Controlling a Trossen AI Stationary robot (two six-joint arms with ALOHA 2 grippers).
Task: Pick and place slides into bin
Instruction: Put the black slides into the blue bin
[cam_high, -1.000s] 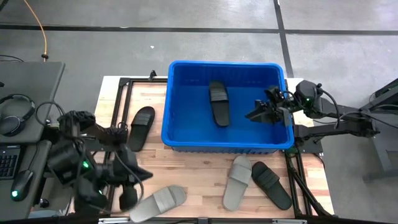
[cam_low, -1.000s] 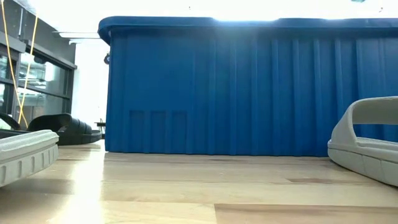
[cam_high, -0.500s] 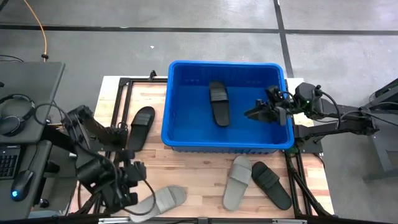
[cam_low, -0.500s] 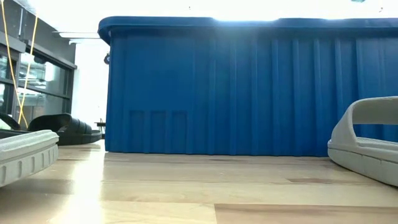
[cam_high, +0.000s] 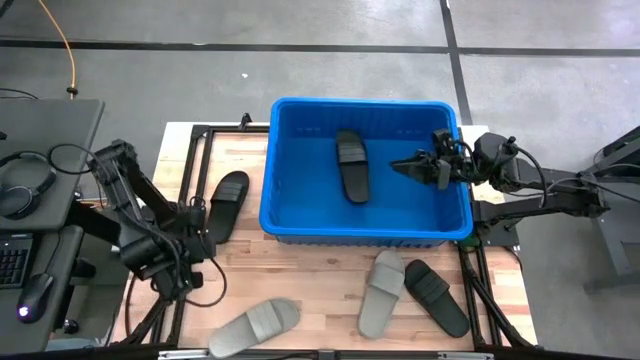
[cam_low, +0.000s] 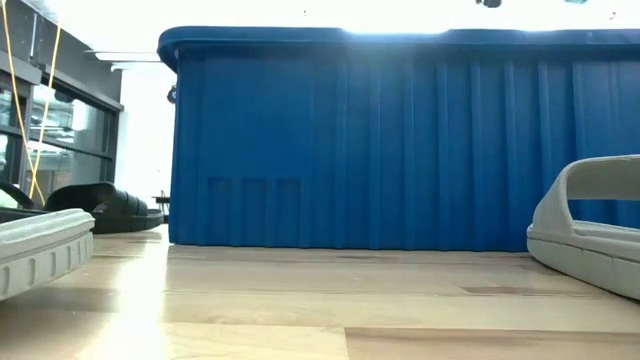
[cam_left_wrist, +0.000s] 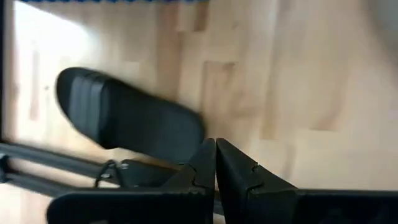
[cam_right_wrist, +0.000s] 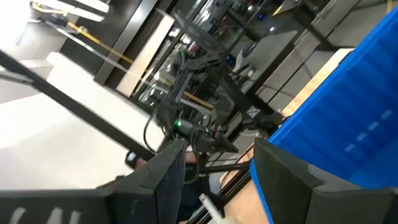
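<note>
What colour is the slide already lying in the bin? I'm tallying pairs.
Black: the slide lying on the floor of the blue bin shows best in the high view.

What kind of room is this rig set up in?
Probably a robotics lab or workshop. The wooden table stands on a bare grey concrete floor, a desk with headphones sits beside it, and metal framing and cabling fill the room behind.

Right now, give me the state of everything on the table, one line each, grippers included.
Bin: upright on the table, one black slide lying inside.
Black slide at left: on the table beside the bin.
Grey slide at front left: on the table.
Grey slide at front right: on the table, next to another black slide.
Left gripper: shut, empty, over the table's left side.
Right gripper: open, empty, above the bin.
</note>
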